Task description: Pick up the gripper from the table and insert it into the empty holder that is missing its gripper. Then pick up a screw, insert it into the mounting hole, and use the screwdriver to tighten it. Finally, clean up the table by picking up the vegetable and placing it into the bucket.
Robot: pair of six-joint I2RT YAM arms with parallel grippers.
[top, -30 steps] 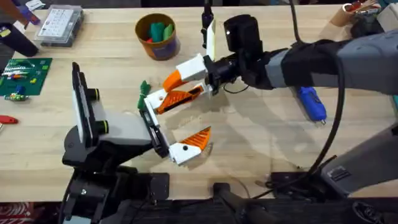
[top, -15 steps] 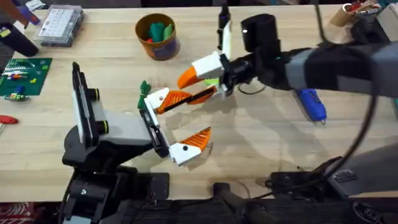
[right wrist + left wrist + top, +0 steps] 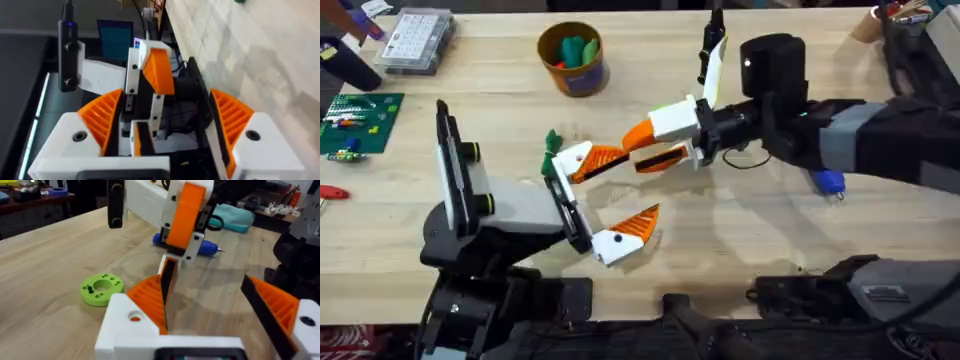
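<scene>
The gripper (image 3: 590, 160), an orange ribbed finger on a white base block, sits on the far end of the black holder (image 3: 565, 205) at the tip of my left arm. A twin finger (image 3: 632, 228) sits on the near end. A small round mounting hole (image 3: 134, 316) shows in the base block. My left gripper (image 3: 625, 190) is open. Just right of the mounted finger's tip, my right gripper (image 3: 634, 150) is open and holds nothing. The dark green vegetable (image 3: 552, 140) lies beside the base block. The bucket (image 3: 573, 58) stands at the back. The blue screwdriver (image 3: 830, 181) lies partly under my right arm.
A clear parts box (image 3: 415, 40) and a green circuit board (image 3: 360, 120) lie at the far left, a red-handled tool (image 3: 330, 192) at the left edge. A lime green disc (image 3: 101, 288) lies on the table near the right gripper. Green lumps fill the bucket.
My right arm has drawn back to the right, away from the mounted orange finger, which stays on the holder. The left arm has not moved.
</scene>
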